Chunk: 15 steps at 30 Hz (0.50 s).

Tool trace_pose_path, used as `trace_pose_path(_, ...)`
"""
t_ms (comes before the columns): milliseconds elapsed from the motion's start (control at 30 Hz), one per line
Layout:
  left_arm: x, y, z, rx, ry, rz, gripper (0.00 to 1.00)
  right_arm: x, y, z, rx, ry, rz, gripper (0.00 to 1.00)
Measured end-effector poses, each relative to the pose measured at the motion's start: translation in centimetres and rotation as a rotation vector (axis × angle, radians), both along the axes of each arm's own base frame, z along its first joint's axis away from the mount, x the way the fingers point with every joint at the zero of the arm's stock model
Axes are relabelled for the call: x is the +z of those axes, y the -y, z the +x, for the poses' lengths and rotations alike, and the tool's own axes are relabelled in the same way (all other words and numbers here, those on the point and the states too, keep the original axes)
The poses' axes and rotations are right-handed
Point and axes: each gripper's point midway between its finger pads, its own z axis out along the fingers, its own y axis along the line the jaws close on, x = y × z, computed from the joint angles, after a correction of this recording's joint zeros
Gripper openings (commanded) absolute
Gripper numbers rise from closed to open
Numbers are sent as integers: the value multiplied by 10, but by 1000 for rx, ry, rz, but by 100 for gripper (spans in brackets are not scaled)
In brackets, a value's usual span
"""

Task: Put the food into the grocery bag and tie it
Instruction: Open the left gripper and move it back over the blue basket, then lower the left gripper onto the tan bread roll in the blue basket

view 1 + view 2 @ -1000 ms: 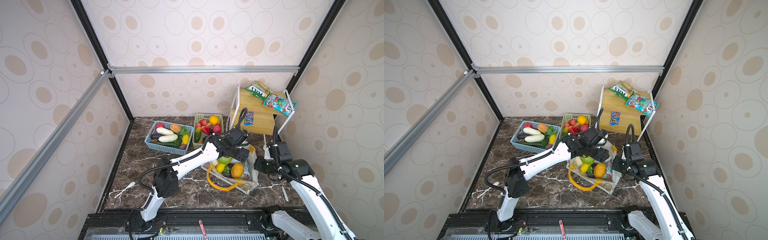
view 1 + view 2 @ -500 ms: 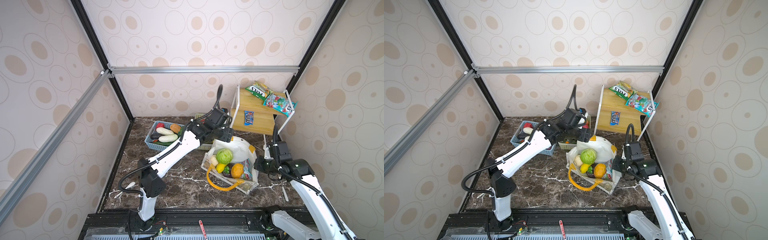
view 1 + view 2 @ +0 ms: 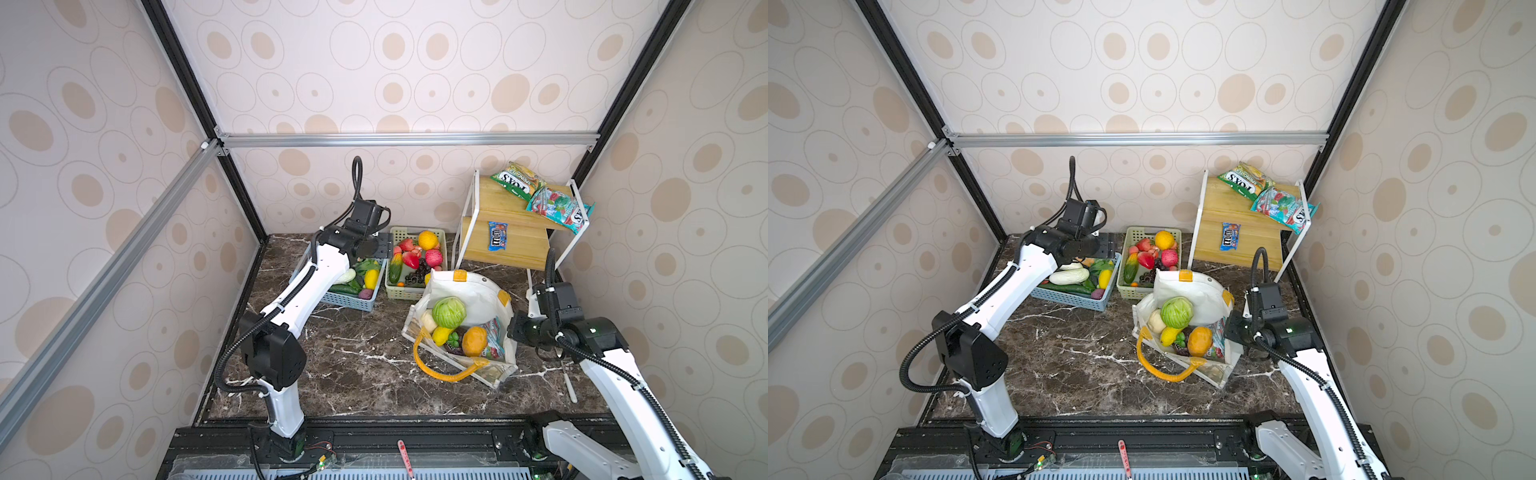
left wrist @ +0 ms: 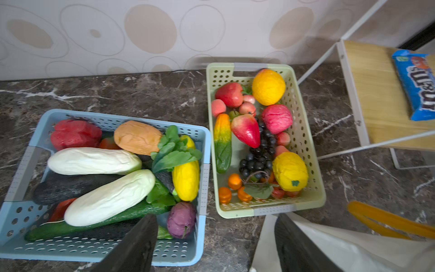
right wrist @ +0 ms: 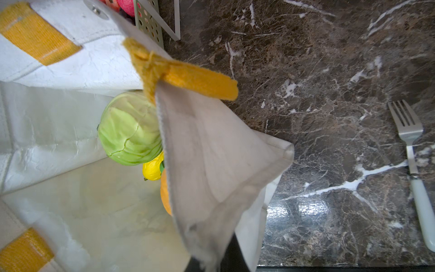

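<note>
My left hand (image 3: 382, 246) now sits above the blue basket (image 3: 353, 302), no longer over the grocery bag (image 3: 471, 291) — released, empty. My right hand (image 3: 515, 332) grips the bag's side wall; the bag stands on the bench (image 3: 353, 365), cabbage (image 3: 448, 312) inside.

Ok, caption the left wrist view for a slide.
Open left gripper above a blue vegetable basket and green fruit basket, side by side on marble tabletop.

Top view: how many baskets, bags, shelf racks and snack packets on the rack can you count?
Baskets: 2, blue basket and green basket
Bags: 1, grocery bag
Shelf racks: 1, wooden rack
Snack packets on the rack: 3, green packet, teal packet, blue packet
Total: 7
</note>
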Motion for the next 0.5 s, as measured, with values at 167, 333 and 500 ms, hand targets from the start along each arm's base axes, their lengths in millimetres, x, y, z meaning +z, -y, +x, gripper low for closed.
trace_pose_path(167, -13, -38, 21, 85, 1, -3, 79, 0, 0, 0, 0, -2, -1, 9)
trace_pose_path(333, -39, -68, 43, 152, -21, -37, 79, -1, 0, 2, 0, -4, -1, 9)
trace_pose_path(500, -78, -88, 62, 199, -61, -65, 80, -2, -1, 4, -1, -8, -1, 9)
